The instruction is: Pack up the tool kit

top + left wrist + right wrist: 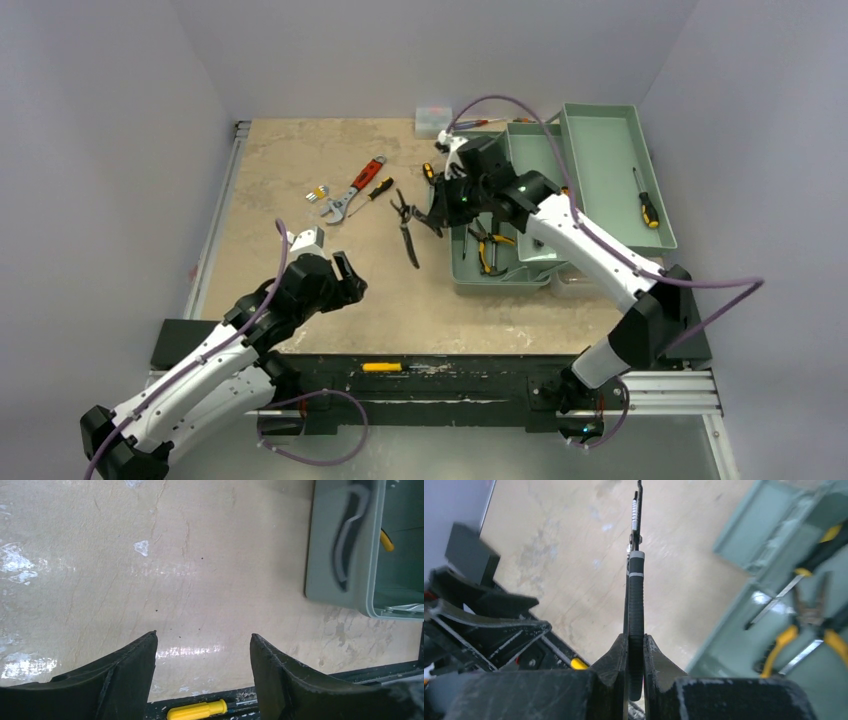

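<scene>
The sage-green toolbox (470, 268) lies open at the right, with its tray part (605, 150) beside it holding a black-and-yellow screwdriver (647, 205). Yellow-handled pliers (487, 247) lie inside the box. My right gripper (437, 205) is shut on one handle of black pliers (406, 228) and holds them above the table just left of the box. The right wrist view shows the handle (636, 600) clamped between the fingers (651, 652), and the box (734, 650) to the right. My left gripper (340, 272) is open and empty over bare table; its jaws (202, 637) stand wide apart.
A red adjustable wrench (356, 187), a black-and-yellow screwdriver (379, 187) and small yellow bits (317, 193) lie at mid-left. A small white box (434, 120) stands at the back. A yellow-handled screwdriver (382, 367) lies on the black front rail, also in the left wrist view (196, 711).
</scene>
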Robot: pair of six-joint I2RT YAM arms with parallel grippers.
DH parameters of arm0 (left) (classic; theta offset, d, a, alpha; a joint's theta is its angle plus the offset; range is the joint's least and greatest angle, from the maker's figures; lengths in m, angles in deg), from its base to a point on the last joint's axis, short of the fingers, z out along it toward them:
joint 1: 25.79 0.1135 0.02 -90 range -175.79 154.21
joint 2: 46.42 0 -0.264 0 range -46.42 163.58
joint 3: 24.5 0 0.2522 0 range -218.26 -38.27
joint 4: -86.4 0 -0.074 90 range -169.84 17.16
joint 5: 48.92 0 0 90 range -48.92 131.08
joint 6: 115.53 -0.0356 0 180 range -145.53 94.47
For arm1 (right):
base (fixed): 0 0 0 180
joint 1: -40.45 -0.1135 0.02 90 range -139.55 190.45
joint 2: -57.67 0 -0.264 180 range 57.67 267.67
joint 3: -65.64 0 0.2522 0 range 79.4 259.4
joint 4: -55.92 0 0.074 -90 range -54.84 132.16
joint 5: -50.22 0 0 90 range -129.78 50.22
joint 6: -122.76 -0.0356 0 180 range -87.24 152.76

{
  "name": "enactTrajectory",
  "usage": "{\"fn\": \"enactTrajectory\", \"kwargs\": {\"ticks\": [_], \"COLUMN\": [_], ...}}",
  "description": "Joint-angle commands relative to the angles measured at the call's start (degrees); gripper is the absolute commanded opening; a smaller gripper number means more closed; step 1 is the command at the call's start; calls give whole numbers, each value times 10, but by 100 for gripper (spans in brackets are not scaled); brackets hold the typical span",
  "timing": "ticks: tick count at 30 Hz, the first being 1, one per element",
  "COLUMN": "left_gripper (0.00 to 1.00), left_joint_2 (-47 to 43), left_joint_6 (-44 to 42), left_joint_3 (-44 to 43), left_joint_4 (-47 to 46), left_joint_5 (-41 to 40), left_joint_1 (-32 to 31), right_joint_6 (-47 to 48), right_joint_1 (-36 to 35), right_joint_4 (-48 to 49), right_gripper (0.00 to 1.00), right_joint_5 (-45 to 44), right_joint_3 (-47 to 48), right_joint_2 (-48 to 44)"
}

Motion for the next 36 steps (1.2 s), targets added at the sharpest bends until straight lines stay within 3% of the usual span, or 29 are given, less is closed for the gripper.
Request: {"fn": "enactTrajectory", "kwargs": {"ticks": [1, 7, 13, 21, 30, 33, 34, 36], "left_gripper": [65, 65, 64, 64, 63, 63, 63, 63], "left_joint_2": [16, 18, 25, 34, 48, 43, 42, 41], "left_joint_6": [0, 0, -1, 1, 1, 0, -1, -2], "left_joint_3": [-4, 1, -1, 0, -3, -2, -3, -3], "left_joint_4": [-6, -18, -18, -29, -30, -26, -25, -24], "left_joint_5": [-2, 3, 5, 8, 12, 8, 7, 6], "left_joint_1": [1, 1, 1, 1, 1, 1, 1, 1], "right_joint_6": [44, 59, 76, 95, 94, 95, 95, 95], "right_joint_1": [19, 59, 64, 64, 63, 62, 62, 62], "right_joint_4": [-50, -73, -116, -165, -171, -168, -167, -163], "right_gripper": [0, 0, 0, 0, 0, 17, 29, 44], "right_joint_5": [-117, -146, -262, -404, -443, -434, -430, -414], "right_joint_3": [71, 76, 91, 87, 92, 93, 93, 94], "right_joint_2": [-67, -107, -114, -67, -20, -10, -8, -7]}}
